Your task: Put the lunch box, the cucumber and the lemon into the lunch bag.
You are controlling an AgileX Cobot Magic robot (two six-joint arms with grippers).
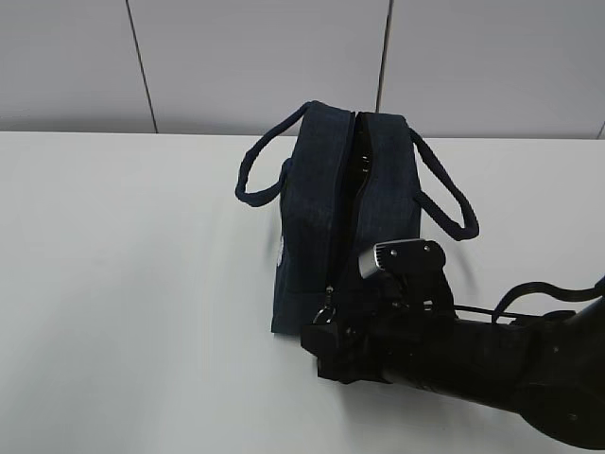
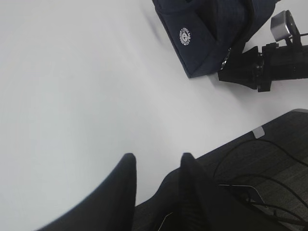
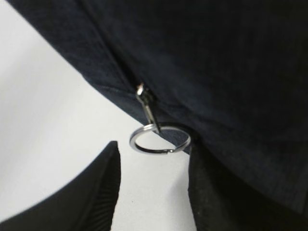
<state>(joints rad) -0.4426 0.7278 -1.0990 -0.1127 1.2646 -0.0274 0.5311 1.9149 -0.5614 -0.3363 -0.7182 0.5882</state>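
Observation:
The dark navy lunch bag (image 1: 321,218) stands upright mid-table, its two handles hanging to either side and its top zipper slit gaping. My right gripper (image 1: 326,336) is at the bag's near end, low down. In the right wrist view it (image 3: 153,149) is open, and the silver ring pull (image 3: 160,139) hangs just ahead of the fingertips without being gripped. The right fingertip (image 3: 197,159) lies against the bag fabric (image 3: 216,57). My left gripper (image 2: 158,156) is open and empty over the table's edge, far from the bag (image 2: 207,33). The lunch box, cucumber and lemon are out of view.
The white table (image 1: 132,284) stretches left of the bag, with a grey panelled wall (image 1: 255,57) behind it. In the left wrist view, dark floor with cables (image 2: 260,173) lies beyond the table's edge. The right arm (image 1: 492,359) lies across the near right corner.

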